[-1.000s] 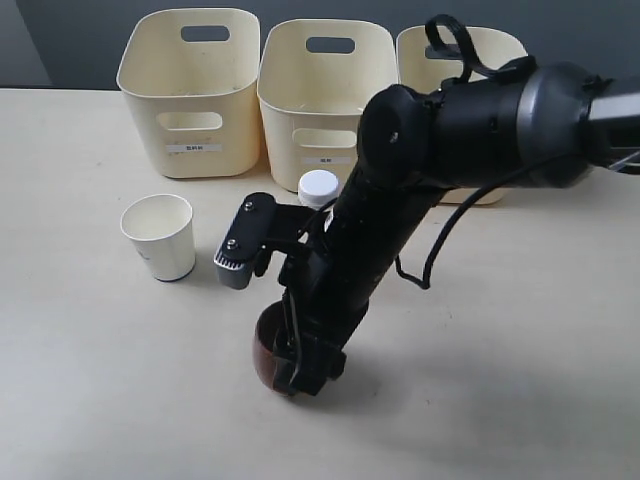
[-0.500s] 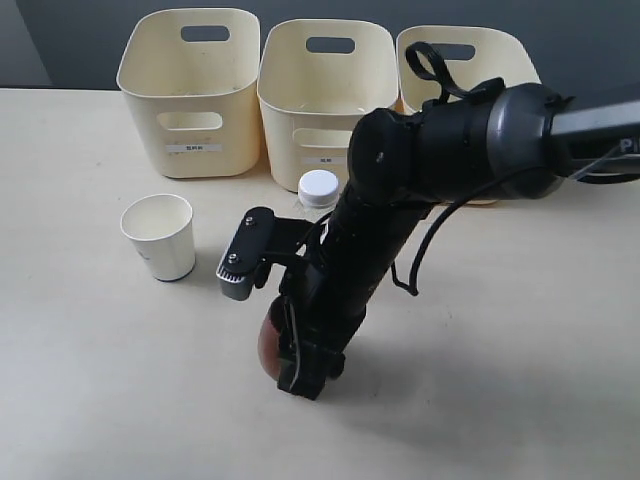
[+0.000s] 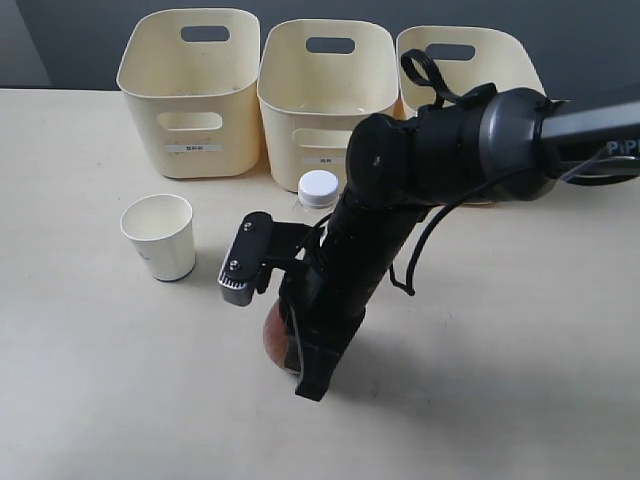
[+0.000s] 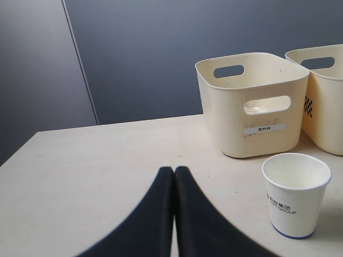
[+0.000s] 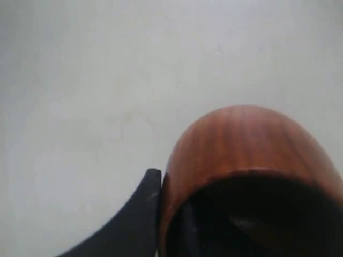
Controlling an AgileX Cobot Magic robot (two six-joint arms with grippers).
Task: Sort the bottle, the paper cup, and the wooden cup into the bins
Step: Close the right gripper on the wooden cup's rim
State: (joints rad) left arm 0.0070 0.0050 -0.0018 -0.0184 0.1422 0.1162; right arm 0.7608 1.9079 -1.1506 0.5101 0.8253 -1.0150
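The right claw (image 3: 300, 352) reaches down near the front middle of the tabletop (image 3: 90, 380), and the wooden cup (image 3: 275, 335) sits in its grip. In the exterior view only a reddish-brown sliver of the cup shows at the left edge of the black claw, low between the wrist camera housing and the claw's tip. The right wrist view shows it closer: the wooden cup (image 5: 252, 176) tilts with its dark mouth toward the camera, and one black finger (image 5: 134, 219) presses flat against the outside of its rim. The other finger is hidden, so the hold is read from that contact and from the cup hanging against the claw.

The left claw (image 4: 174, 176) is pinched together with nothing between its tips, pointing over the tabletop toward the paper cup (image 4: 296, 194).

The paper cup (image 3: 160, 236) stands upright on the tabletop, left of the right arm and well apart from the wooden cup. The bottle (image 3: 318, 190) stands just behind the arm, only its white cap clearly visible, close in front of the middle bin (image 3: 322, 90). The three bins (image 3: 190, 90) line the back edge side by side.
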